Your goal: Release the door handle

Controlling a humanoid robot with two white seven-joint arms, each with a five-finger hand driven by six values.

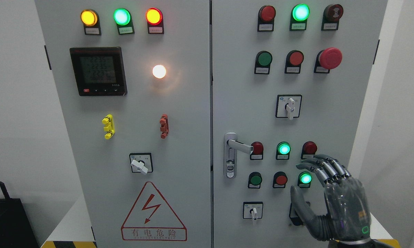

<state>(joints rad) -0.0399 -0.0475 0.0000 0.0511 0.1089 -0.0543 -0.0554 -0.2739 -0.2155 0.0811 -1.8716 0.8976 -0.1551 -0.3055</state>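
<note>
The silver door handle (239, 145) sits on the left edge of the right cabinet door (248, 86), its lever pointing right. My right hand (325, 193) is grey, at the lower right, well to the right of the handle and not touching it. Its fingers (317, 165) are relaxed and slightly bent, holding nothing. It covers part of a black switch low on the door. My left arm is out of view.
The grey electrical cabinet has two closed doors. Indicator lights, push buttons (283, 148), a red emergency stop (330, 58) and rotary switches (289, 106) fill the right door. The left door carries a meter (98, 71) and a warning triangle (153, 213). White walls flank it.
</note>
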